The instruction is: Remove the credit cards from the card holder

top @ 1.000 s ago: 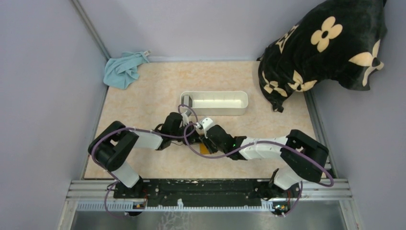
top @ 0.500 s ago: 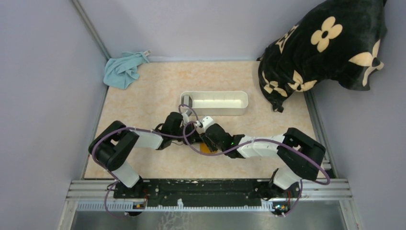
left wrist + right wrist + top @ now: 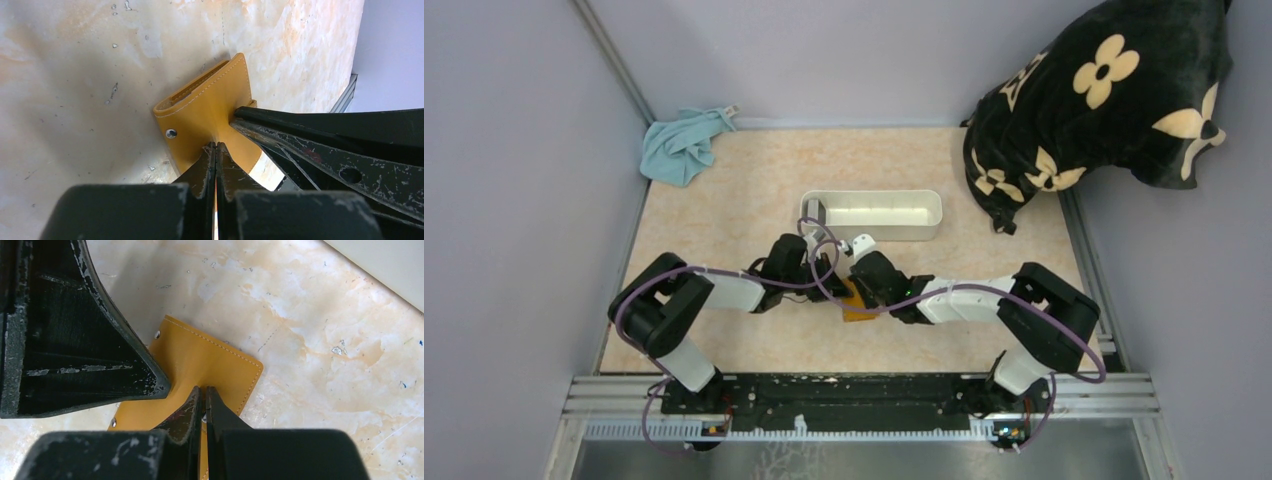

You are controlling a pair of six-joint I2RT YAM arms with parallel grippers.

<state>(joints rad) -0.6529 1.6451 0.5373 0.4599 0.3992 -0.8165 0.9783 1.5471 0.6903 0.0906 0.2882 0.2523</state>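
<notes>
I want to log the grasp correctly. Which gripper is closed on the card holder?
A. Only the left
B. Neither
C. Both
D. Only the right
C: the wrist views show the left gripper and the right gripper each pinched shut on the card holder.

Your right gripper (image 3: 201, 390) now sits nearer the white tray (image 3: 886, 231), and more of the card holder (image 3: 857, 309) shows beside it.

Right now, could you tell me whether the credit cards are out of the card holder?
None out: both wrist views show only the card holder, pinched by the left fingers and right fingers. Inside: cannot tell.
</notes>
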